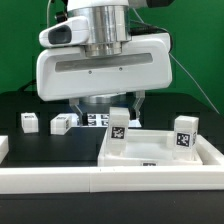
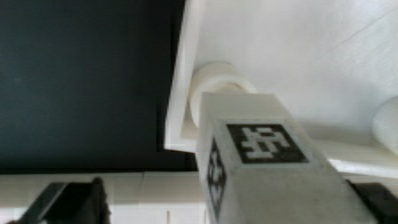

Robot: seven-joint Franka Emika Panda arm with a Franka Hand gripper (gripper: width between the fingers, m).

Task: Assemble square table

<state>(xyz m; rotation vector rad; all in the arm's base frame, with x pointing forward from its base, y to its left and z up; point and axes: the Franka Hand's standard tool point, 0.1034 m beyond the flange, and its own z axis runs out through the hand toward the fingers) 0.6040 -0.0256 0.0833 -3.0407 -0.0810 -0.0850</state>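
Note:
The square table's white slab (image 1: 160, 152) lies at the exterior view's right with its raised rim up. Two white legs stand on it, one near its left corner (image 1: 119, 126) and one at the right (image 1: 184, 133), both with black-and-white tags. My gripper (image 1: 120, 106) hangs straight above the left one, open. In the wrist view that leg (image 2: 267, 150) lies between my spread fingers (image 2: 71, 200), with a gap showing on one side, and its round end (image 2: 222, 76) meets the slab (image 2: 302, 50) near the edge. My gripper (image 2: 222, 208) holds nothing.
Two loose white legs (image 1: 28, 121) (image 1: 62, 124) lie on the black table at the exterior view's left. The marker board (image 1: 95, 119) lies behind them under the arm. A long white border bar (image 1: 90, 181) runs along the front.

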